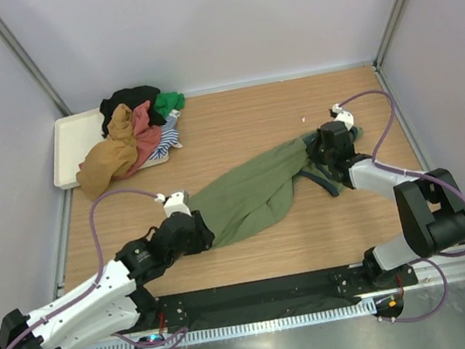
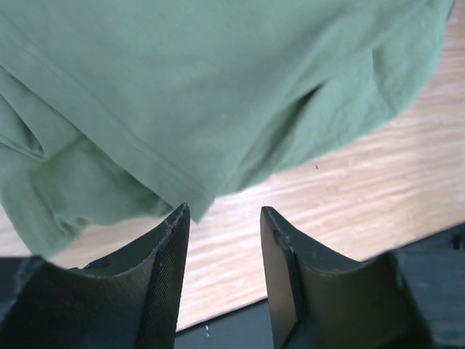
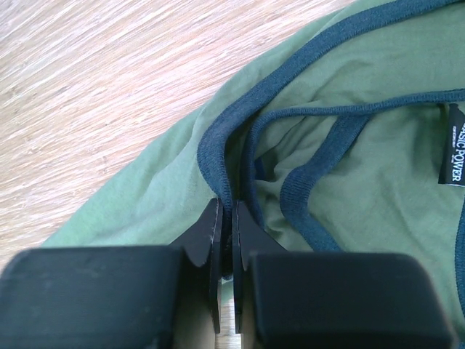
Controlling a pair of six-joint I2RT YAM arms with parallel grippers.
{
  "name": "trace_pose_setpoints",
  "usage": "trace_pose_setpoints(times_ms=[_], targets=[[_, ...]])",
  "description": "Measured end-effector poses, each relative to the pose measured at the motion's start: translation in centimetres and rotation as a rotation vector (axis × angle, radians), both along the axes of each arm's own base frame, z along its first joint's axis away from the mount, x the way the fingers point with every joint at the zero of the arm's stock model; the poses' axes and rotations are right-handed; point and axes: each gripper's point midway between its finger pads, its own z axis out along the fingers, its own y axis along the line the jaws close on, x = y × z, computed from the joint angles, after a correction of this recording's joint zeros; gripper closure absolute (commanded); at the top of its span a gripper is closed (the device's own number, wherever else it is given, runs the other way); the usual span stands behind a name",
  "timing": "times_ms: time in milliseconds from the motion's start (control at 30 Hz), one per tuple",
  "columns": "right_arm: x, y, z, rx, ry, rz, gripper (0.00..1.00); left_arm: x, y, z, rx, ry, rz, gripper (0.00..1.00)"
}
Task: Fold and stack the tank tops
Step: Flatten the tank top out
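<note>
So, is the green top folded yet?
Not folded. The green top lies stretched and rumpled between the grippers; the right gripper pinches its navy trim, the left gripper is open.

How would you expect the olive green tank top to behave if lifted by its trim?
Probably floppy: the olive green tank top lies in soft folds on the table. Lifted by the navy trim pinched in the right gripper, it would likely hang and trail, not hold shape. The thin cloth looks light.
</note>
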Motion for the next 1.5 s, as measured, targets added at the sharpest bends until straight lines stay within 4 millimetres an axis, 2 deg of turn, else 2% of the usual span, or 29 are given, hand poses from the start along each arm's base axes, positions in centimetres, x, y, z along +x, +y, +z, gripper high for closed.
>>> trace_pose_setpoints(times_ms=[67, 200, 367, 467, 567, 667, 700, 767, 900, 967, 1000, 1033, 1100, 1133, 1167, 1267, 1500], targets=[[0.0, 0.0, 0.0, 0.002, 0.0, 0.0, 0.99, -0.8, -0.1, -0.2, -0.026, 0.022, -0.004, 0.57], [0.0, 0.1, 0.0, 0.007, 0.0, 0.002, 0.99, -1.9, 0.3, -1.5, -0.028, 0.078, 0.008, 0.46], [0.0, 0.2, -0.1, 0.013, 0.004, 0.005, 0.99, -2.1, 0.6, -2.2, -0.004, 0.103, 0.016, 0.44], [0.0, 0.3, -0.3, 0.016, 0.009, 0.006, 0.99, -2.2, 0.7, -3.4, 0.043, 0.134, 0.016, 0.46], [-0.1, 0.3, -0.3, 0.016, 0.009, 0.006, 0.99, -2.3, 0.9, -4.6, 0.093, 0.169, 0.02, 0.5], [-0.1, 0.3, -0.3, 0.017, 0.009, 0.006, 0.99, -2.0, 1.1, -5.1, 0.129, 0.177, 0.035, 0.6], [-0.1, 0.3, -0.3, 0.017, 0.009, 0.007, 0.99, -1.9, 1.2, -5.1, 0.137, 0.174, 0.042, 0.66], [-0.1, 0.3, -0.3, 0.018, 0.01, 0.008, 0.99, -1.4, 1.3, -4.6, 0.139, 0.154, 0.056, 0.7], [-0.1, 0.4, -0.3, 0.02, 0.01, 0.012, 0.99, -0.3, 1.0, -3.4, 0.13, 0.111, 0.073, 0.74], [-0.1, 0.4, -0.3, 0.02, 0.01, 0.012, 0.99, 0.2, 0.8, -3.0, 0.129, 0.107, 0.081, 0.83], [-0.1, 0.4, -0.3, 0.021, 0.01, 0.012, 0.99, 0.4, 0.7, -3.0, 0.134, 0.109, 0.082, 0.95], [-0.1, 0.4, -0.3, 0.021, 0.01, 0.012, 0.99, 0.6, 0.6, -3.0, 0.142, 0.112, 0.084, 1.0], [-0.1, 0.4, -0.3, 0.021, 0.01, 0.012, 0.99, 0.7, 0.7, -3.3, 0.158, 0.116, 0.08, 0.96], [-0.1, 0.4, -0.3, 0.021, 0.01, 0.012, 0.99, 0.7, 0.8, -3.4, 0.162, 0.119, 0.077, 0.88], [-0.1, 0.4, -0.3, 0.021, 0.01, 0.012, 0.99, 0.6, 0.8, -3.4, 0.163, 0.121, 0.073, 0.71], [-0.1, 0.4, -0.3, 0.021, 0.01, 0.012, 0.99, 0.5, 0.7, -3.3, 0.157, 0.128, 0.074, 0.6], [-0.1, 0.5, -0.3, 0.023, 0.011, 0.015, 0.99, 0.1, 1.0, -3.3, 0.163, 0.147, 0.08, 0.61]])
